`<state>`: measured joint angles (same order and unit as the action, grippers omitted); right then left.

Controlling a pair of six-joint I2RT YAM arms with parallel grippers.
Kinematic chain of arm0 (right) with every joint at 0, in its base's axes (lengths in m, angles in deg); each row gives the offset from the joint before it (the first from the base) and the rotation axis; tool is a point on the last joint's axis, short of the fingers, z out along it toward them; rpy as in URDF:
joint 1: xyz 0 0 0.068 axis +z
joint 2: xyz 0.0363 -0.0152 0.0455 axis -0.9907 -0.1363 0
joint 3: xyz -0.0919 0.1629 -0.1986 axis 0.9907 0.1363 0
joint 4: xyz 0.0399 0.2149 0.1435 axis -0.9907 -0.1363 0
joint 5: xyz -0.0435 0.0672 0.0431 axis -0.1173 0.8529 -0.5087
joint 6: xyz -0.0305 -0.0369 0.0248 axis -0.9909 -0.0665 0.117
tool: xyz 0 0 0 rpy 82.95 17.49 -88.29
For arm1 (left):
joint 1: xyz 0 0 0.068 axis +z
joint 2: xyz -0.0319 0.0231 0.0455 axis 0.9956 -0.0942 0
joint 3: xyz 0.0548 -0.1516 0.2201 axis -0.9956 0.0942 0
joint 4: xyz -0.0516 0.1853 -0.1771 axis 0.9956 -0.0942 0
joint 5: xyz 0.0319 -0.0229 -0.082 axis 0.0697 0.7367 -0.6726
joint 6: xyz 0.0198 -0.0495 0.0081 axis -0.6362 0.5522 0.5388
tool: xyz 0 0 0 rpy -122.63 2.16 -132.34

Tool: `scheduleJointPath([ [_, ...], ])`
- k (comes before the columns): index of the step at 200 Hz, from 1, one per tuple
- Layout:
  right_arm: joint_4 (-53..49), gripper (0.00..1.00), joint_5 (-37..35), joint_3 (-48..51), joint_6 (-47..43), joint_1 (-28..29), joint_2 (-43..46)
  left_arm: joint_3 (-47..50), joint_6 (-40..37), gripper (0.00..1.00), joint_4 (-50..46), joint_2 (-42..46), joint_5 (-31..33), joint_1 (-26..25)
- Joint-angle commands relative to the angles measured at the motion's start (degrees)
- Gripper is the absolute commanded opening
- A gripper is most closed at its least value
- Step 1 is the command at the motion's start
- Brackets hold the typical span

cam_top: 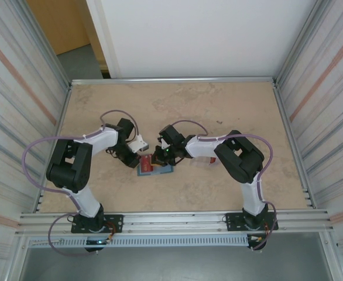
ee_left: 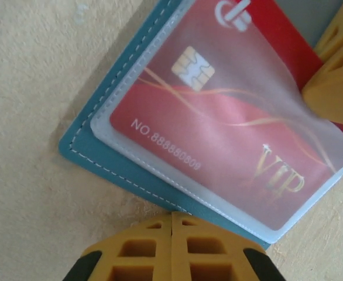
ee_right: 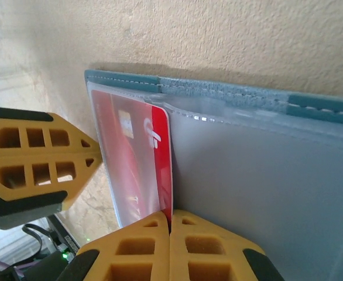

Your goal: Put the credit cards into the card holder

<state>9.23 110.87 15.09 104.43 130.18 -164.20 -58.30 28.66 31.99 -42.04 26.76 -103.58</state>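
1. The wallet [ee_left: 95,155] is lying open and flat on the table [ee_left: 31,88], midway between the two arms, with its clear sleeves facing up.
2. One red card [ee_left: 218,134] is being held inside a clear sleeve [ee_left: 119,143]. Most of its face is being covered by the film, while a strip at the end nearest the fold is being shown bare. The card is therefore judged to be nearly seated, not fully home.
3. The fingers of the right gripper [ee_right: 170,228] are being pressed together, and the bare edge of the card is running straight into the seam between them. Whether that edge is being pinched or only nudged cannot be told.
4. The fingers of the left gripper [ee_left: 171,225] are being kept clenched at the outer edge of the wallet, with nothing seen between them. They are judged to be steadying the wallet.
5. What is being left to do, by this reading, is the last push of this card into its sleeve.
6. The neighbouring sleeve [ee_right: 247,193] is being shown with nothing red under it. Whether more cards are waiting cannot be told.
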Motion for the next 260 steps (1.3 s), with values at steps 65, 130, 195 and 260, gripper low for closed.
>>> scheduleJointPath([
  [65, -7.89, 0.13, -2.95, -2.72, -2.61, 1.84, 0.94, 0.89, 0.79, 0.02, -2.17, -0.19, -5.44, -1.87],
  [130, -10.19, 0.21, -3.44, -3.28, -5.22, 2.11, 3.11, 1.30, 0.79, 0.01, -1.53, 1.52, -5.00, -0.74],
  [195, -14.10, 0.26, -3.66, -3.51, -7.43, -0.60, 5.81, -0.77, 2.94, 0.11, -1.43, 2.43, -4.34, 2.52],
  [260, -22.28, 0.28, -7.90, -3.75, -9.91, -1.93, 9.01, -1.79, 15.72, 0.53, -2.43, 16.24, -9.63, 7.51],
])
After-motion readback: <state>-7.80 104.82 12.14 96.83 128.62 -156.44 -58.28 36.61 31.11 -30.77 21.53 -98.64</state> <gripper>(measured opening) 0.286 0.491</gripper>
